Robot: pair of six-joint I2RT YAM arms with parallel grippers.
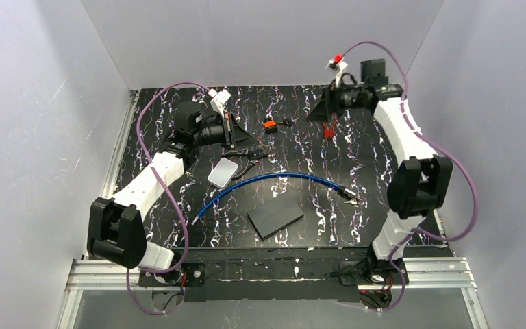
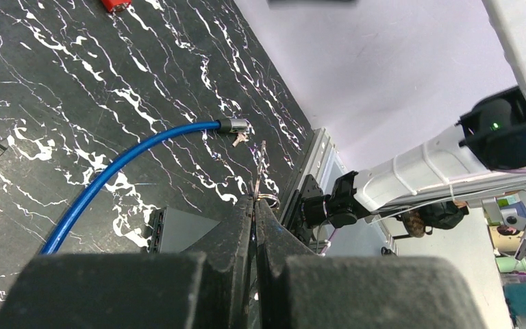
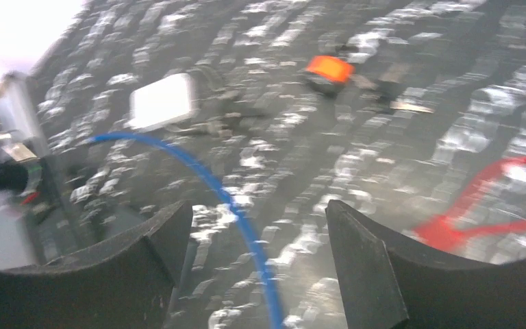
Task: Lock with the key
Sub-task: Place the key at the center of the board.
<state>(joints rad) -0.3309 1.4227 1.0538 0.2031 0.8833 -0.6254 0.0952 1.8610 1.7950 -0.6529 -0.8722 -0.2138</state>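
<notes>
Left claw [image 2: 255,205] has its two fingers pressed together on a thin metal key [image 2: 261,168], whose tip points up toward the dark end piece of the lock [image 2: 109,179]. Right claw [image 3: 257,209] hangs over the table [image 1: 359,154] at about 1 o'clock, fingers wide apart, holding nothing. The lock, a blue cable, lies in an arc across the table's middle, from 8 o'clock to 4 o'clock, with a white box [image 1: 222,173] just beside it at 10 o'clock.

Left arm [image 1: 152,179] reaches forward, jaws pressed together; right arm [image 1: 403,133] stretched far, jaws spread wide
</notes>
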